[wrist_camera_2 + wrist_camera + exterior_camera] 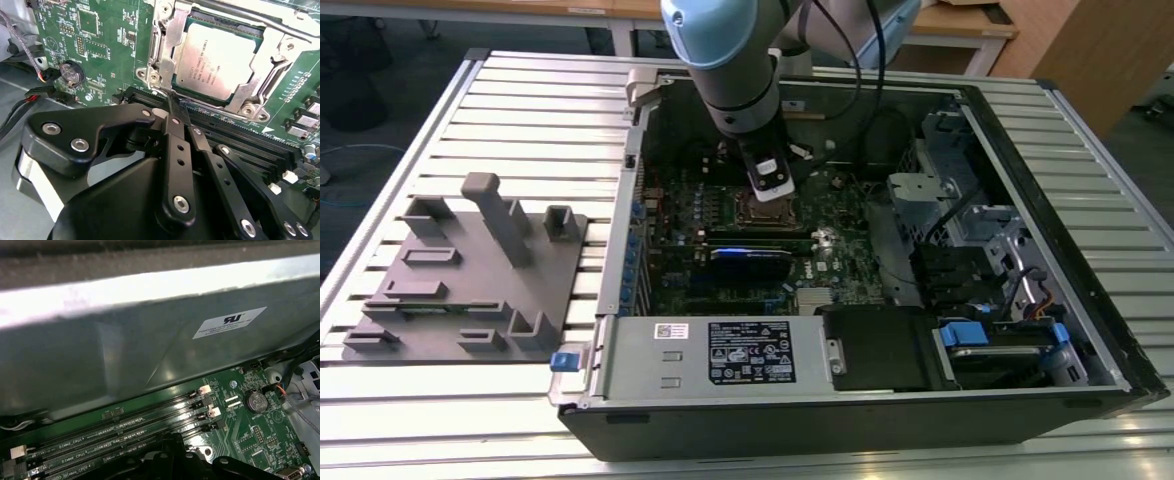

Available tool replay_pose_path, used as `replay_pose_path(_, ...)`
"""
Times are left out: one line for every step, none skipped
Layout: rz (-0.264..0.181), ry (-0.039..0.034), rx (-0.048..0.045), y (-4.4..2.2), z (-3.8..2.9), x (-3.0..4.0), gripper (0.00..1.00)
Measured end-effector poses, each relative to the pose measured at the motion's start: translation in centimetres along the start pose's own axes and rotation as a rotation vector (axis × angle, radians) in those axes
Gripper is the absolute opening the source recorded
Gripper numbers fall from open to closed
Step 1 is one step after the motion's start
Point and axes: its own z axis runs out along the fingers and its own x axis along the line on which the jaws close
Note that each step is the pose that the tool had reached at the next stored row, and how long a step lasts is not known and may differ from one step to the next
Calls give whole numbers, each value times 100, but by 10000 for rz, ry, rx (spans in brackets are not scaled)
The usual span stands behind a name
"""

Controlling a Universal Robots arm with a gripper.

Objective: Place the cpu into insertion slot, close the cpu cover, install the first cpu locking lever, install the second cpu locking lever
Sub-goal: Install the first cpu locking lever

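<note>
Exterior view: open computer case (1067,330) lying on a slatted table (520,110); grey fixture block (467,270) on the exterior view's left, well apart from the case. The arm reaches down into the case, its gripper (774,190) directly above the insertion slot (767,210), near the far middle of the green motherboard (720,280). Second wrist view: the cpu (217,60) sits seated in the insertion slot, pale metal top showing through the window of the cpu cover (172,37), which lies down over it. The gripper's black fingers (177,125) are pressed together with no gap visible, holding nothing, tips just beside the socket's near edge, close to a thin locking lever (172,102). Judged step: working a lever; a good press would bear on the lever rod alone, keeping off the chip face. First wrist view: long memory slots (125,427), a coin battery (256,401) and the grey case wall (150,340). Room: case walls stand well apart from the socket; memory slots lie just beside it, leaving little margin on that side.
</note>
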Motion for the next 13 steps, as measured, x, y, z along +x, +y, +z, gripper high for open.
replay_pose_path(10, 7, -26, 0, 0, 0, 10)
replay_pose_path(18, 14, -50, -1, 0, 0, 10)
replay_pose_path(26, 21, -72, -1, 0, 0, 10)
replay_pose_path(34, 27, -94, -2, -1, 0, 10)
replay_pose_path(39, 32, -108, -3, -1, -1, 10)
replay_pose_path(41, 33, -113, -3, -1, -1, 10)
replay_pose_path(42, 33, -115, -3, -1, -1, 10)
replay_pose_path(42, 33, -116, -3, -2, -1, 10)
replay_pose_path(41, 34, -116, -2, -5, -2, 10)
replay_pose_path(41, 34, -117, 0, -9, -3, 10)
replay_pose_path(41, 35, -116, 3, -17, -5, 10)
replay_pose_path(42, 36, -116, 7, -26, -7, 10)
replay_pose_path(42, 36, -115, 11, -37, -9, 10)
